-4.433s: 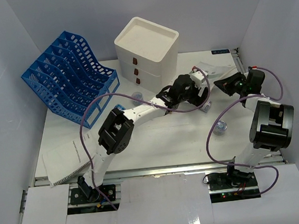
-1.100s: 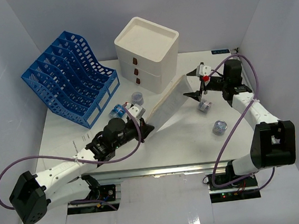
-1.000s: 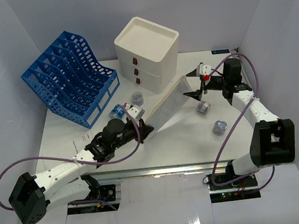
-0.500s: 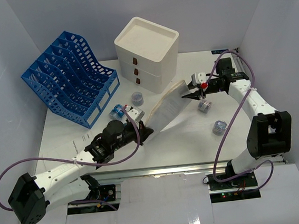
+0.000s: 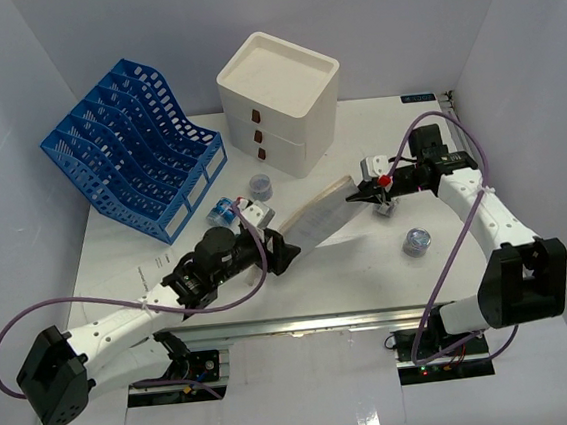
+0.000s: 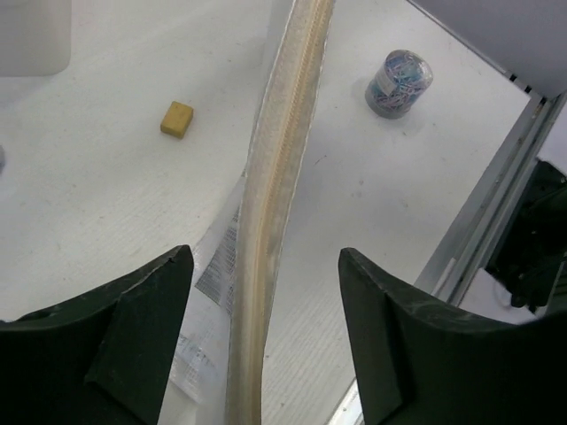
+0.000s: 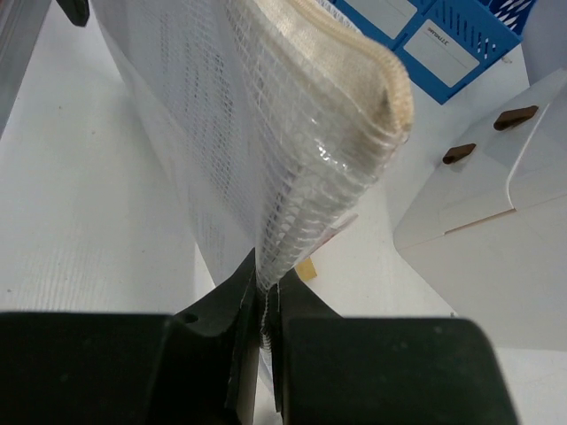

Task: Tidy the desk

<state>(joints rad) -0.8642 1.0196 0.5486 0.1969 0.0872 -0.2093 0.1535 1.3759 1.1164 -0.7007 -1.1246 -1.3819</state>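
Note:
A translucent mesh document pouch [image 5: 319,214] full of papers hangs edge-up over the white desk [image 5: 355,276], between both arms. My right gripper [image 5: 364,193] is shut on the pouch's far end; in the right wrist view its jaws [image 7: 268,310] pinch the pouch's [image 7: 292,133] thin edge. My left gripper [image 5: 279,251] is at the near end, open. In the left wrist view the pouch's cream edge [image 6: 279,177] runs between the left gripper's [image 6: 263,266] spread fingers [image 6: 142,328] without touching either.
A blue file rack [image 5: 137,146] stands at the back left and a white three-drawer box [image 5: 279,97] behind the pouch. Small jars of clips [image 5: 260,186] [image 5: 417,241] [image 6: 399,83], a yellow eraser [image 6: 176,119], a loose sheet [image 5: 149,278] and the front rail [image 6: 496,212] lie around.
The left gripper has opened and let go of the pouch's near end. The right gripper has closed on the far end, and the pouch now lies lower.

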